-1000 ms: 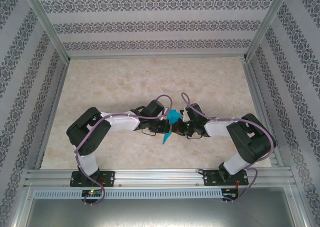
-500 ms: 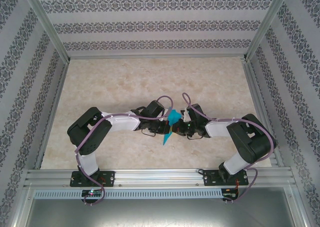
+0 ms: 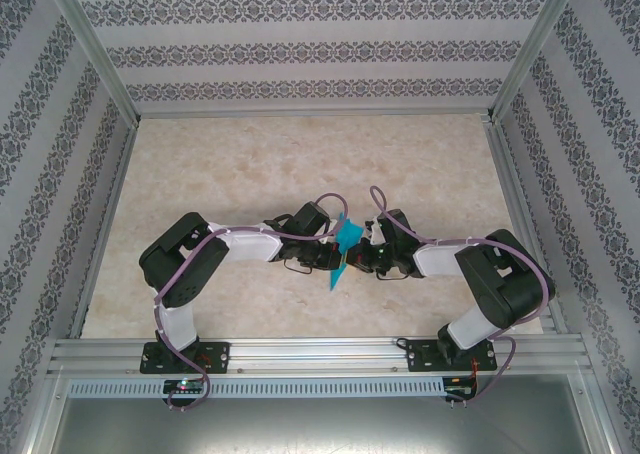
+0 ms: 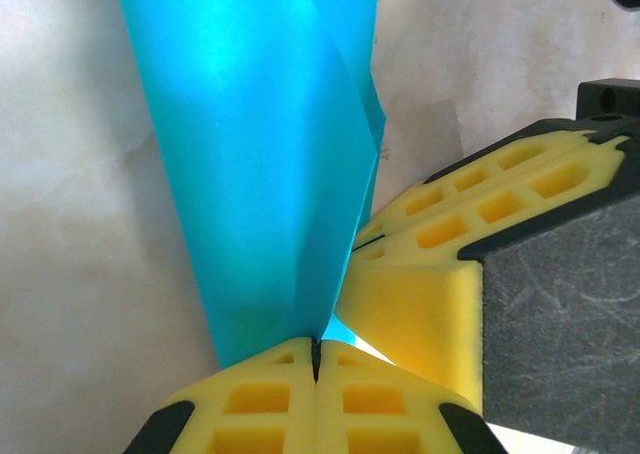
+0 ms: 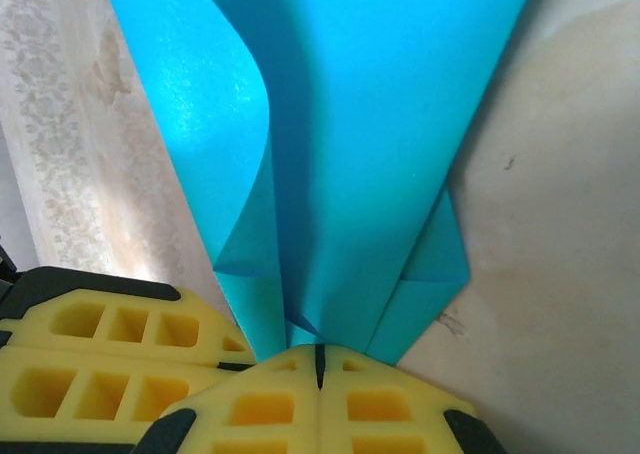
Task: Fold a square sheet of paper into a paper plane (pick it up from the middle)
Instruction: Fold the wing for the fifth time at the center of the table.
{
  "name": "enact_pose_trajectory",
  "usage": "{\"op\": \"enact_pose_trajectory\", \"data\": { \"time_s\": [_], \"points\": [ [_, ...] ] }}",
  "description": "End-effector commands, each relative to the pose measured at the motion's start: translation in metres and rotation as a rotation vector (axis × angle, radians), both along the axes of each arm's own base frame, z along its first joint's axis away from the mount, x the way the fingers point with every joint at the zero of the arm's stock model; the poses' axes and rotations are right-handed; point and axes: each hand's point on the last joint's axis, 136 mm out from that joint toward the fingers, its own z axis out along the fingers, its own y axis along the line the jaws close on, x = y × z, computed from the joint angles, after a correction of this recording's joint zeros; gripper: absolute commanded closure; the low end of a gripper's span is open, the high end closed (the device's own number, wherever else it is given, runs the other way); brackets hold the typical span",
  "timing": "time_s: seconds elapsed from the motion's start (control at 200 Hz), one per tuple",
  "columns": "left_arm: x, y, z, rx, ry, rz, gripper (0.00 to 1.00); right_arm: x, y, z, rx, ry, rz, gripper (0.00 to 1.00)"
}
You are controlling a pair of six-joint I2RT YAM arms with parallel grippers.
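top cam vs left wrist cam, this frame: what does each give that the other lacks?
Top camera: the left arm and right arm whole, reaching in to meet over the middle of the table, with patterned walls around.
Left wrist camera: grip detail. The left pincer is shut on the bottom end of the paper, the right pincer clamps in from the right beside it, and a crease runs up the sheet.
Shared: the blue paper, held between both pincers over the marbled table.
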Motion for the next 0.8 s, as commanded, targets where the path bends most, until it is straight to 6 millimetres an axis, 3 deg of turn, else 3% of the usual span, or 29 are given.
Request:
{"op": "enact_pose_trajectory", "data": {
  "time_s": [0.0,0.395,0.794],
  "points": [
    [-0.004,-0.009,-0.003,-0.026,0.013,-0.013,0.94,-0.005,-0.006,-0.009,-0.004,0.038,-0.028,1.0],
    [-0.005,-0.019,0.001,-0.093,0.019,-0.033,0.94,-0.003,-0.009,-0.009,0.03,0.044,-0.05,1.0],
    [-0.015,-0.008,-0.032,-0.02,0.065,-0.05,0.94,0.0,-0.006,0.001,0.061,0.027,-0.051,1.0]
  ]
}}
